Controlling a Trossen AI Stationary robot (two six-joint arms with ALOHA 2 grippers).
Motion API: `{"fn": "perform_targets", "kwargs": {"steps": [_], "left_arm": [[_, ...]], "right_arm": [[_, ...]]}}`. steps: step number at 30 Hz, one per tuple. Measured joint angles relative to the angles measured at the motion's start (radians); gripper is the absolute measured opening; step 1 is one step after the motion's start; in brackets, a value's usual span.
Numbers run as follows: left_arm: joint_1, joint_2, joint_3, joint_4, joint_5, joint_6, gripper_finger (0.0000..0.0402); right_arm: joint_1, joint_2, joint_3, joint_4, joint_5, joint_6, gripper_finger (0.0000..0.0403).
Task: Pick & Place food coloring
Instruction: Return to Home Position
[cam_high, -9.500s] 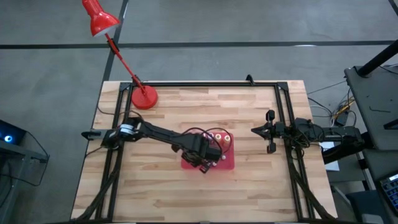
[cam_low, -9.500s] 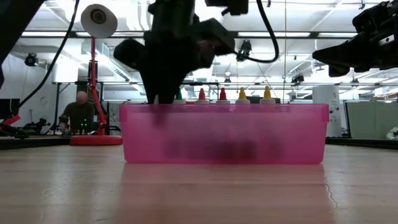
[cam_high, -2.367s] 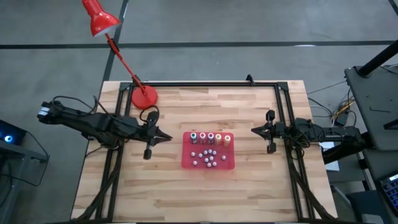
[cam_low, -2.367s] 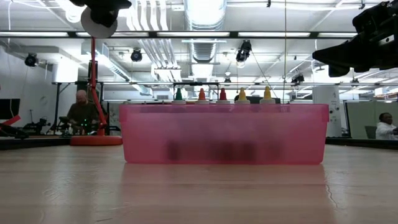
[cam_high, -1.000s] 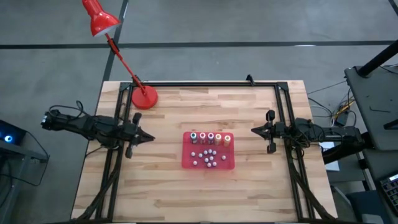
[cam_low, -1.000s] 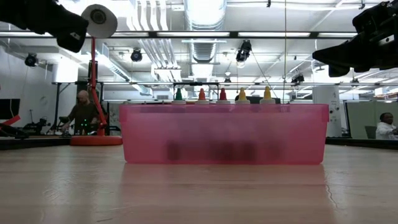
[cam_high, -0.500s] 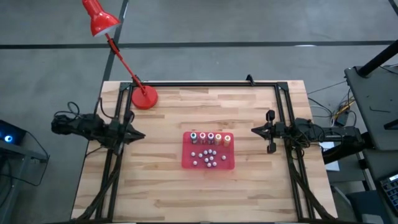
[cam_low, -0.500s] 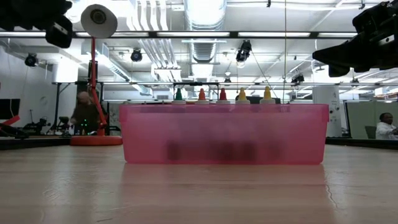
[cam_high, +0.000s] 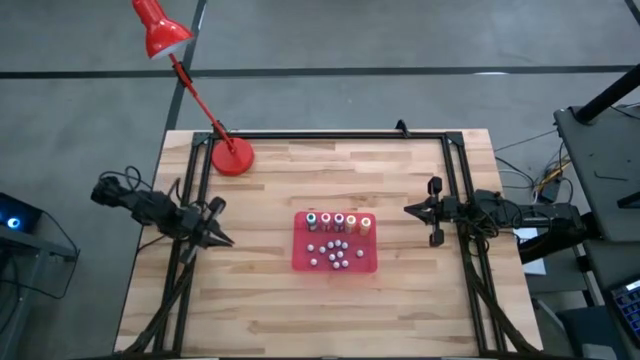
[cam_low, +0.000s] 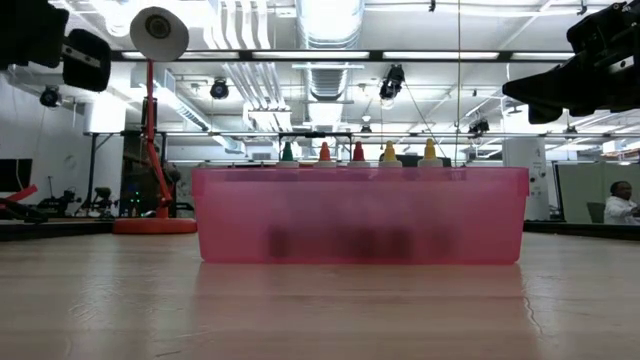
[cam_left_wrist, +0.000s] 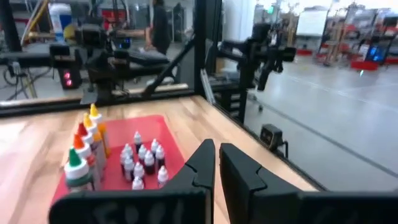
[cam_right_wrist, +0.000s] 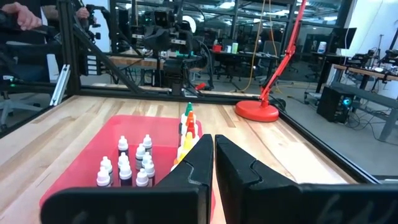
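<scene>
Bottle labels are too small to be read. The food coloring (cam_high: 338, 221), five upright bottles, is lined along the 12 o'clock wall of the pink bin (cam_low: 360, 215) at table centre, with small white-capped bottles (cam_high: 335, 255) clustered toward 6 o'clock. The left gripper (cam_left_wrist: 216, 149) at the 9 o'clock edge and the right gripper (cam_right_wrist: 213, 140) at 3 o'clock are drawn narrow, nothing gripped.
</scene>
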Motion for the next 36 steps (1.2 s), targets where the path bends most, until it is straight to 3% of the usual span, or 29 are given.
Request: {"fn": "perform_targets", "kwargs": {"steps": [7,13,28,36], "left_arm": [[0.023,0.0,-0.068,0.092,0.032,-0.036,0.0],[0.107,0.0,-0.1,0.135,0.085,-0.099,0.0],[0.318,0.0,-0.106,0.107,0.093,-0.06,0.0],[0.332,-0.004,-0.121,0.067,0.07,-0.059,0.0]], "right_arm": [[0.0,0.0,0.0,0.0,0.0,0.0,0.0009],[0.0,0.0,0.0,0.0,0.0,0.0,0.0009],[0.0,0.0,0.0,0.0,0.0,0.0,0.0009],[0.0,0.0,0.0,0.0,0.0,0.0,0.0009]]}}
